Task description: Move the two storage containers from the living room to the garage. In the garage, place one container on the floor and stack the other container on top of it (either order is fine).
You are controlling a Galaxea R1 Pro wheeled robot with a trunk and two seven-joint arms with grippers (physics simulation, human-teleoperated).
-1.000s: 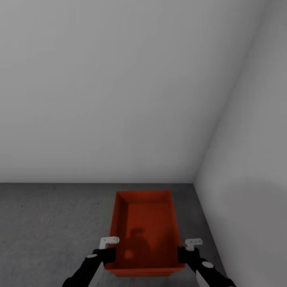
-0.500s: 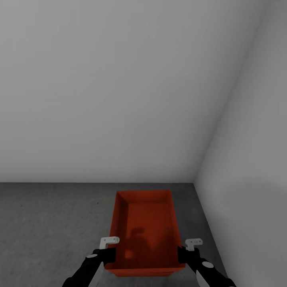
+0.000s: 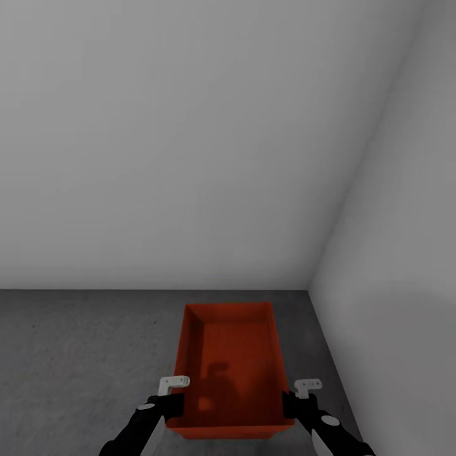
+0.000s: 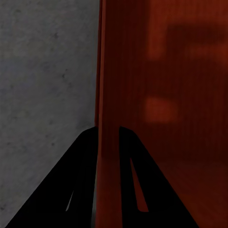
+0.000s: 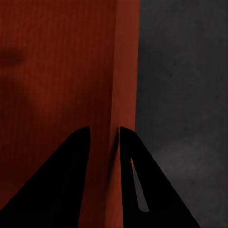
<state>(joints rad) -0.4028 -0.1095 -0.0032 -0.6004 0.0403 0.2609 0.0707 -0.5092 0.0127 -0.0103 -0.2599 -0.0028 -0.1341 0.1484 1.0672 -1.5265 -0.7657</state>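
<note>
From the head camera: stood facing a corner of the garage, plain white walls (image 3: pixel 190 139) meeting at the right, dark grey speckled floor (image 3: pixel 82 354) running up to them. Held one orange-red storage container (image 3: pixel 228 367) low in front, open top up, lengthwise toward the corner, close to the right-hand wall. Gripped its near end from both sides, left gripper (image 3: pixel 170 405) on the left wall, right gripper (image 3: pixel 292 405) on the right wall. Could not tell from here whether the bin's base touched the concrete or hung just above it.

From the left wrist camera: looked along two black fingers (image 4: pixel 80 180) pinched narrow over the thin red wall (image 4: pixel 99 71), one finger outside, one inside. Showed rough grey concrete on the outer side, ribbed red interior on the other.

From the right wrist camera: saw the same clamp mirrored, dark fingers (image 5: pixel 71 180) closed over the container's edge (image 5: pixel 126 71), with shadowed, mottled concrete (image 5: pixel 185 95) beyond it.
</note>
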